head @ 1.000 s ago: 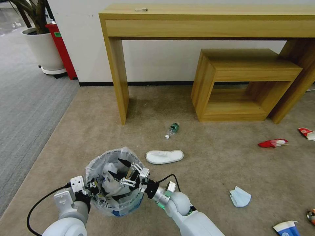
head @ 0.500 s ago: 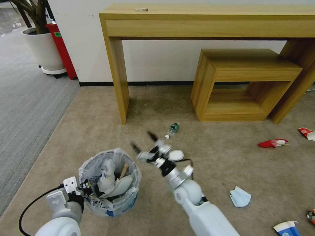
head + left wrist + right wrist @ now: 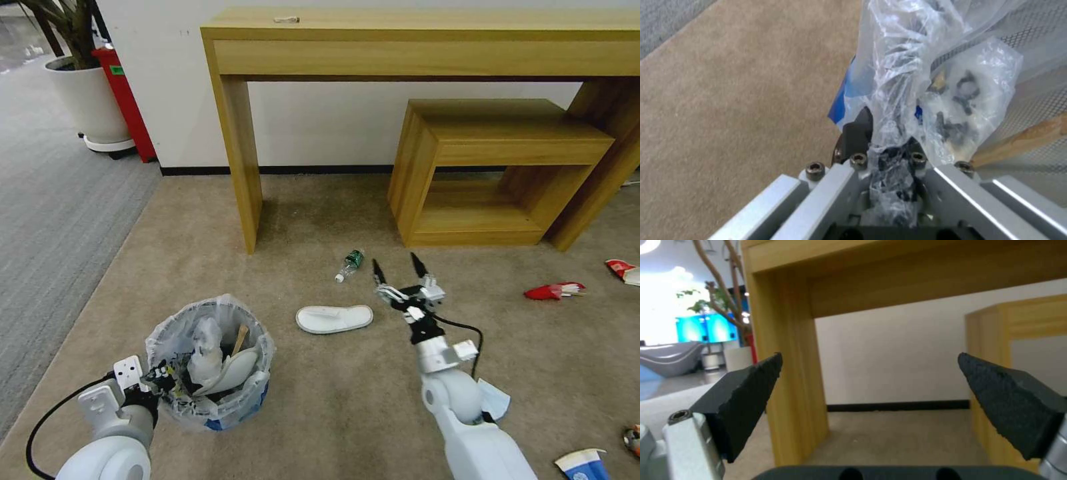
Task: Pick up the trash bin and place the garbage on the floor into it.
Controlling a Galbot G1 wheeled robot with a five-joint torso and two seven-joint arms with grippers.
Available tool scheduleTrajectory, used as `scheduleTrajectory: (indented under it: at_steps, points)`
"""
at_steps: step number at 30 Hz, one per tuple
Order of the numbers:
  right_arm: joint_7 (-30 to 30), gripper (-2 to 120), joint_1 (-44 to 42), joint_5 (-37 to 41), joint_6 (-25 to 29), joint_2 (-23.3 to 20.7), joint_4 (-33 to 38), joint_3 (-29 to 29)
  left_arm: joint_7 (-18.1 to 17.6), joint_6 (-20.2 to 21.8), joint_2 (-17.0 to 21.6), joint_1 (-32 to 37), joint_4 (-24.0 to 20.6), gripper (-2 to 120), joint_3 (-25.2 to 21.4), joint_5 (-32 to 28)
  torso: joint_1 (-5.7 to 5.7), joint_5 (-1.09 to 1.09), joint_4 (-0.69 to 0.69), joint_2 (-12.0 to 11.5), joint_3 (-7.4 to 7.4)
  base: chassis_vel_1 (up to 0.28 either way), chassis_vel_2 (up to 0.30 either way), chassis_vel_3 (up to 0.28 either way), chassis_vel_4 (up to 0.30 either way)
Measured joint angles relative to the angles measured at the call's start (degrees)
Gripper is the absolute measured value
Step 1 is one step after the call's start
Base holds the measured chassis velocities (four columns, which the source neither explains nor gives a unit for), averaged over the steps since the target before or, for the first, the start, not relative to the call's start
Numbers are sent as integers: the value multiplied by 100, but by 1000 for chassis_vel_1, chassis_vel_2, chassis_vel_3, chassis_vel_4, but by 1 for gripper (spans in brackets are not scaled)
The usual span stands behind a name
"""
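Left pincer (image 3: 155, 377) pinches the trash bin (image 3: 210, 363) rim at lower left; right pincer (image 3: 400, 270) hangs spread wide mid-frame, holding nothing.

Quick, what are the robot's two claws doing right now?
Left gripper: shut on the trash bin, pinching its bag-lined rim.
Right gripper: open, holding nothing, above the floor right of the white slipper.

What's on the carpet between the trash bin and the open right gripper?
In the head view, one white slipper lies on the floor between the trash bin and the right gripper.
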Motion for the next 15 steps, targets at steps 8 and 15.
scheduleTrajectory:
  at_steps: [8, 15]
  points:
    - [-4, 100, -165, 3, 99, 22, -21, 154, 14, -8, 5, 79, -186, 1, -58, 18, 0, -1, 0, 0, 0, 0, 0, 0, 0]
    - [19, 100, -195, -42, 101, 58, -12, 143, 16, -14, 3, 151, -259, 1, -130, 17, 0, -1, 1, 0, 0, 0, 0, 0, 0]
